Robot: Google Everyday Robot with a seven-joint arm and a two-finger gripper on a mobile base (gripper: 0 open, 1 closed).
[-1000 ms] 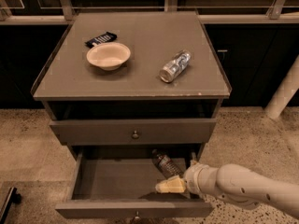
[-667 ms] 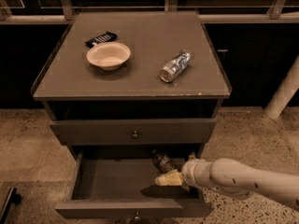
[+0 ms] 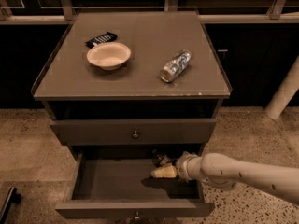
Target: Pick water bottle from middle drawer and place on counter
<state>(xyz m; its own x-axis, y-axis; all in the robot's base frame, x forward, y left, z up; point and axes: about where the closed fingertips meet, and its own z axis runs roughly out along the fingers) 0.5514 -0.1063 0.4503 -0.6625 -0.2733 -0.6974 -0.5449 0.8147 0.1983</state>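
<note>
The middle drawer (image 3: 107, 181) is pulled open below a closed drawer. Its grey floor is bare on the left. At its back right, a small part of the water bottle (image 3: 160, 159) shows, lying in shadow under the drawer above; its label is hidden. My gripper (image 3: 164, 171) reaches into the drawer from the right on a pale arm and sits just in front of the bottle, close to it or touching it. The counter (image 3: 135, 73) is the cabinet's flat grey-brown top.
On the counter stand a cream bowl (image 3: 108, 55), a black packet (image 3: 101, 38) behind it, and a silver can (image 3: 175, 66) lying on its side at the right. The closed drawer (image 3: 135, 132) has a round knob. A white post (image 3: 285, 94) stands at the right.
My gripper has moved a little left and deeper into the drawer, closer to the water bottle. Nothing on the counter has moved.
</note>
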